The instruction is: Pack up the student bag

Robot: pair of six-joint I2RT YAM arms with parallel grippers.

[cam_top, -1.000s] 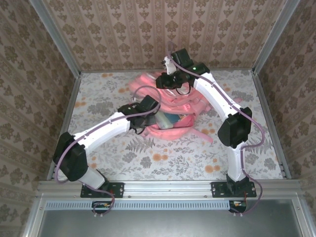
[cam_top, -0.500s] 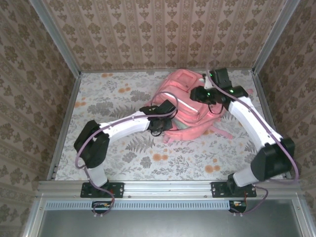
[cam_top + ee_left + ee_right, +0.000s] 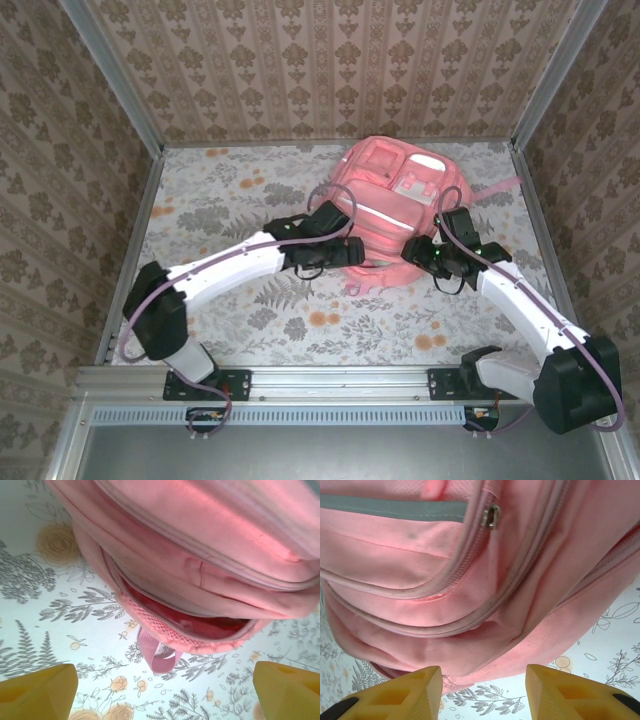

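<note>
Top view: bag (image 3: 395, 205) flat on floral table (image 3: 220, 190), front pockets up, just beyond both grippers.
Left gripper (image 3: 348, 254): at bag's near-left edge, jaws spread wide, holding nothing.
Left wrist: yellow fingers (image 3: 37, 692) out at the frame corners; bag's mesh-edged opening (image 3: 200, 627) ahead, red lining showing; pink loop (image 3: 157, 655) below it, on the table.
Right gripper (image 3: 418, 250): at bag's near-right edge, jaws part way apart, gripping nothing.
Right wrist: bag edge just above fingertips (image 3: 427, 677); probably no contact, angle too tight to be sure.
Zip pull (image 3: 491, 516): on bag's pocket seam, beside grey strip (image 3: 390, 504).
</note>
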